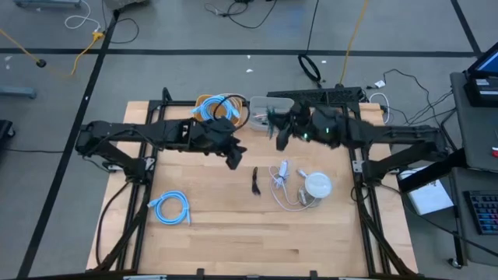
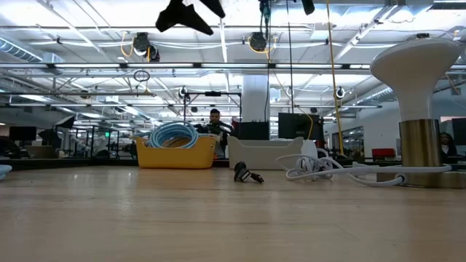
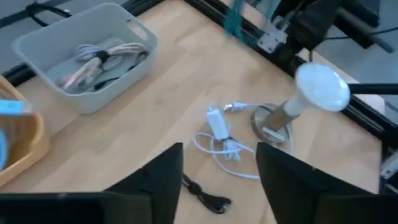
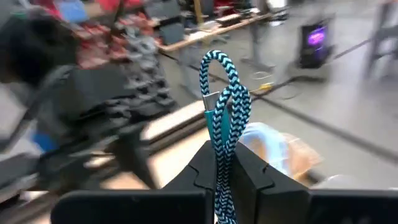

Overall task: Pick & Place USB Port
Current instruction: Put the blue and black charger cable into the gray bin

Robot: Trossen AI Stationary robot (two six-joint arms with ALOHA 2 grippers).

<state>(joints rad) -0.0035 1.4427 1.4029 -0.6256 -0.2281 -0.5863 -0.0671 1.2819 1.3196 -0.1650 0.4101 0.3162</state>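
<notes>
Table of pale wood fills your view, a workshop hall of ceiling lights behind it. Your right claw is clamped on a teal braided USB cable, raised above the table; your left claw hangs apart over a black cable.

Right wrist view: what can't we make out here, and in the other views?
- Right wrist view: blue braided cable pinched in right gripper; its lower end cut off by the frame.
- High view: that cable visible at the right gripper's fingertips.
- Low view: grey bin contents hidden by its wall.
- Left wrist view: left gripper open; black cable partly behind fingers.
</notes>
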